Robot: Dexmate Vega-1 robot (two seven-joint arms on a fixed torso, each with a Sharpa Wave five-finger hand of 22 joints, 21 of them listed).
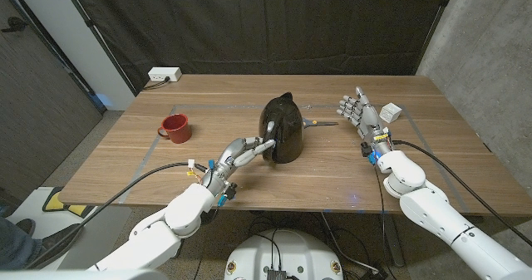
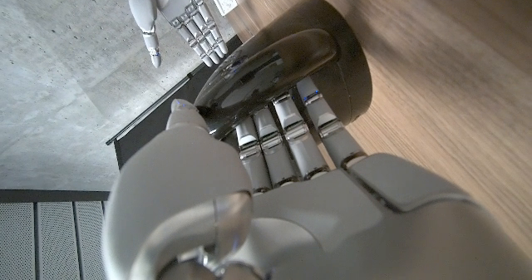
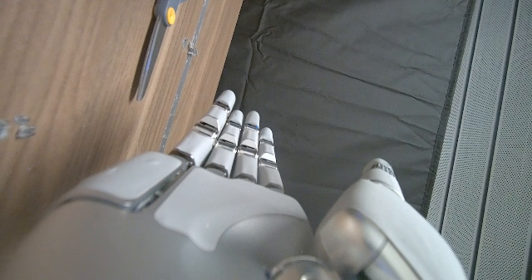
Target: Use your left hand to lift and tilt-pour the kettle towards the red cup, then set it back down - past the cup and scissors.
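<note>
The black kettle (image 1: pixel 283 128) stands on the wooden table (image 1: pixel 249 93) at its middle. My left hand (image 1: pixel 246 150) reaches in from the near side and grips the kettle's handle (image 2: pixel 268 63); in the left wrist view its fingers (image 2: pixel 287 135) run in under the handle with the thumb beside it. The red cup (image 1: pixel 175 128) stands to the kettle's left. The scissors (image 1: pixel 321 123) lie just right of the kettle, partly hidden behind it; their blades and grey-orange handles (image 3: pixel 163 27) lie to the left of my right hand (image 1: pixel 358 112), which stands open with fingers up, holding nothing.
A small white box (image 1: pixel 391 112) sits right of my right hand. A white power strip (image 1: pixel 164 75) lies at the far left corner. Tape lines mark the table. A dark curtain hangs behind the table.
</note>
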